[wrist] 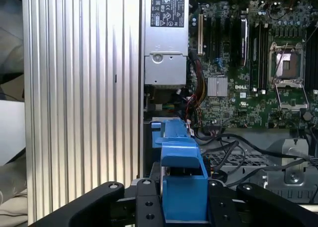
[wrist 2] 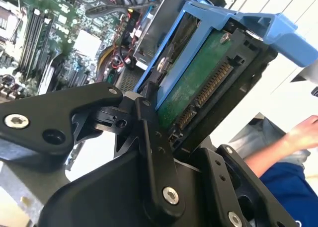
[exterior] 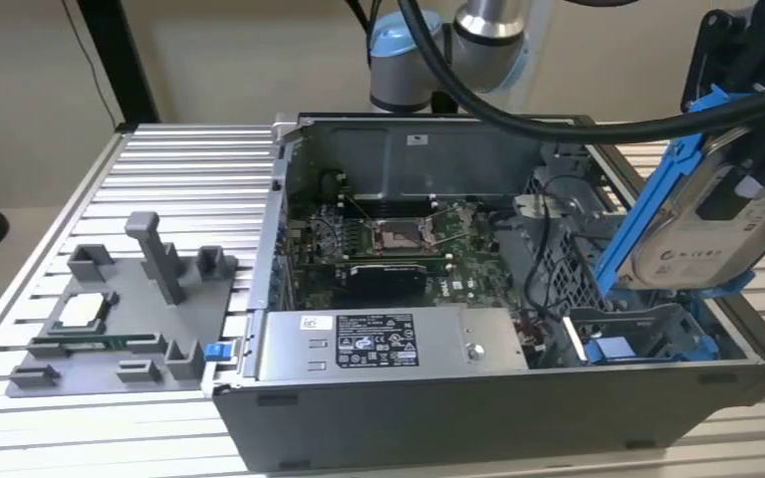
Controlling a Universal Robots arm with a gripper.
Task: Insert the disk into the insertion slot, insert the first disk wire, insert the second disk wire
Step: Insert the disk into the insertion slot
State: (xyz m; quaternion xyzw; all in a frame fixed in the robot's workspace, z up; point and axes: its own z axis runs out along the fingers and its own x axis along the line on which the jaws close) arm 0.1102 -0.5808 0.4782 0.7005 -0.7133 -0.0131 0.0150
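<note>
My gripper (exterior: 739, 177) is shut on the disk (exterior: 695, 244), a silver-grey drive with a white label in a bright blue carrier (exterior: 648, 204). It holds the disk about upright in the air above the open computer case's end on the exterior view's right. The insertion slot (exterior: 637, 337), a grey bay with blue latch pieces, lies open directly below. In the second wrist view the black fingers (wrist 2: 149, 117) clamp the disk's green circuit-board side (wrist 2: 198, 83). The first wrist view has the blue carrier (wrist: 180, 185) between the fingers (wrist: 146, 204). Black cables (wrist: 248, 150) lie over the perforated cage; which are the disk wires I cannot tell.
The grey labelled power-supply box (exterior: 382, 344) sits along the case's near wall, the motherboard (exterior: 396, 234) behind it. A grey fixture (exterior: 117, 319) with small parts stands on the ribbed table at the exterior view's left. A person's hand (wrist 2: 303, 132) is beside the table.
</note>
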